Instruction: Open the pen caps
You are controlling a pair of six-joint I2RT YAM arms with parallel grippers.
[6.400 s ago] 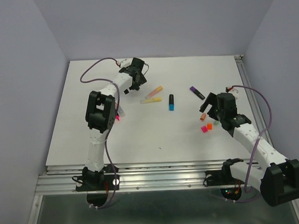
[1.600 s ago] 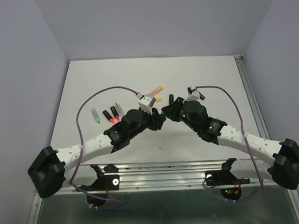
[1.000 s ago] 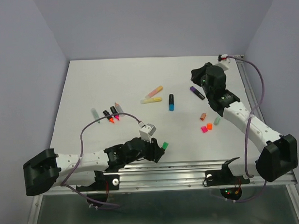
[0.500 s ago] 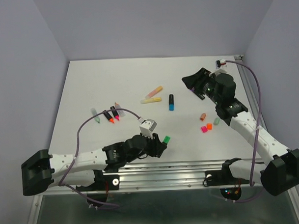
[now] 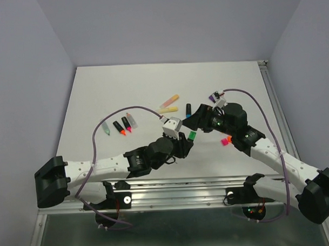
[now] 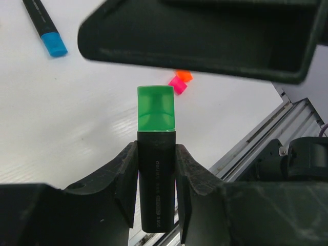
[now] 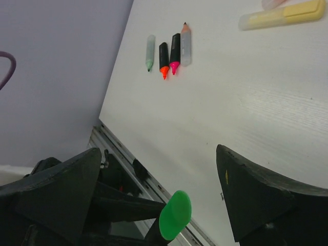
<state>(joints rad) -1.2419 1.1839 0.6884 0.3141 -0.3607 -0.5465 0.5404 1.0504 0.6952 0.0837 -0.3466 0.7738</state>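
I see my left arm [image 5: 101, 167] lying low, elbow far out to the left, forearm reaching toward the middle; the left gripper [image 6: 156, 151] is clamped on a marker [image 6: 156, 189], one finger at each side of it; my right arm [image 5: 268, 152] reaches inward and low from the right; the right gripper [image 7: 158, 154] has its jaws spread wide, facing the left one, close to it.

I've got the left hand [image 5: 185, 141] near the middle of the counter [image 5: 98, 87], toward my front edge, a marker [image 6: 156, 187] pinched between its fingers, the cap [image 6: 156, 108] sticking out past them. My right hand [image 5: 198, 123] is just right of it, fingers spread either side of that cap, not touching. Off left, four markers [image 5: 118, 125] lie in a row; two loose caps [image 5: 226, 139] sit right, beside the right arm.
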